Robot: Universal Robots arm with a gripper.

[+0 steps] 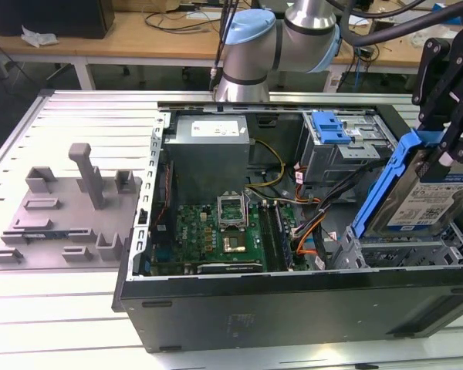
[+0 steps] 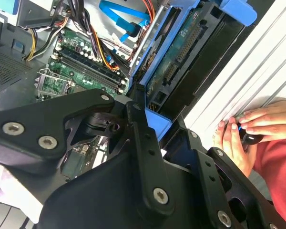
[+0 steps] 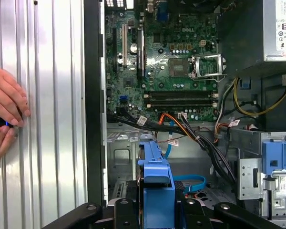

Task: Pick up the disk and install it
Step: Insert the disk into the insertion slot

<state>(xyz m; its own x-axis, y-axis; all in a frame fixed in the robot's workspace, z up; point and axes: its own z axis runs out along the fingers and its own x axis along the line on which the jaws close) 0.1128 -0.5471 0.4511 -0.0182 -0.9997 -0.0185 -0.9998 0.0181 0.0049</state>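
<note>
the claw (image 1: 441, 146) is closed on the disk (image 1: 424, 196). it grips the disk by its blue frame (image 1: 382, 181). in the first wrist view the blue frame sits tight between the claw's black fingers (image 3: 125, 214).

the disk is up in the air and tilted, not lying on anything. it hangs over one end of the open computer case (image 1: 293, 308), just above the metal cage (image 1: 405, 250) inside the case. its low edge is very near the top of the cage, but i cannot tell if they touch.

deeper inside the case are a green board (image 1: 216, 231) and a grey power box (image 1: 208, 146). another blue frame (image 1: 329, 127) sits in a second cage at the back of the case.

outside the case, on the side away from the disk, a grey tray (image 1: 62, 208) with blocks on it lies on the surface (image 1: 77, 116). a person's hands (image 3: 7, 102) rest on the surface just beside the case wall and pinch a small dark thing.

i think the picking up part is done, because the disk is off the surface and in the claw. the putting in part looks not done yet. the disk is not down inside the cage, and it leans instead of sitting straight in a slot.
</note>
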